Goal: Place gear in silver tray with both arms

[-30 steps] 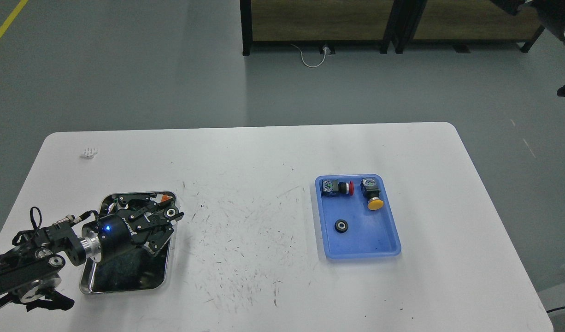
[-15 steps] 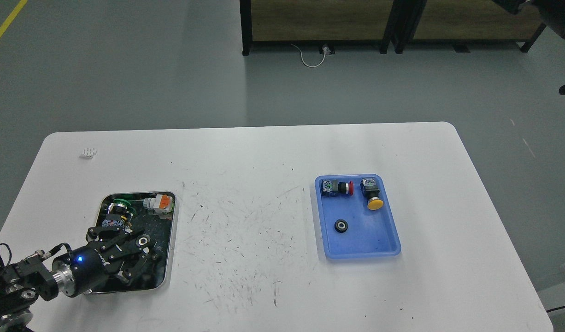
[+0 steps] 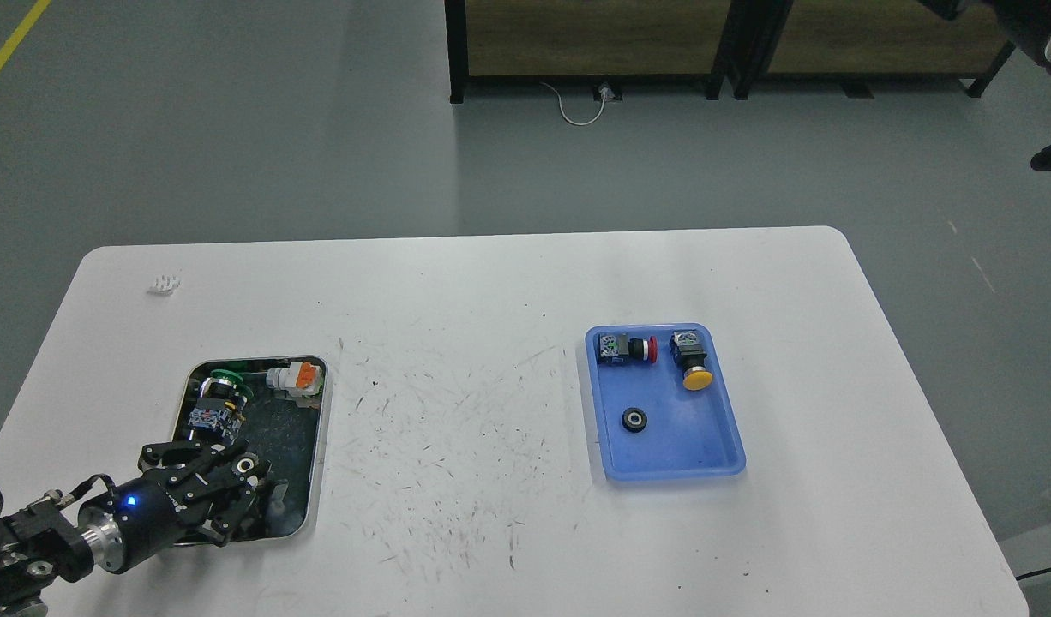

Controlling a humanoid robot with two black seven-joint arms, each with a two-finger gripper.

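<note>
The bench [image 3: 491, 283] carries two trays. The silver tray [image 3: 316, 446] lies at its left side, the plastic tray [image 3: 671, 458] well apart to the right of the silver tray. Inside the silver tray, a push-button switch [image 3: 217, 403] and a connector [image 3: 292, 379] sit at the far end, the connector right of the switch. The left gripper [image 3: 234, 497] hangs over the silver tray's near end. In the plastic tray, two switches [image 3: 630, 349] [image 3: 692, 360] lie at the far end, and a gear [image 3: 634, 419] sits nearer, left of centre.
</note>
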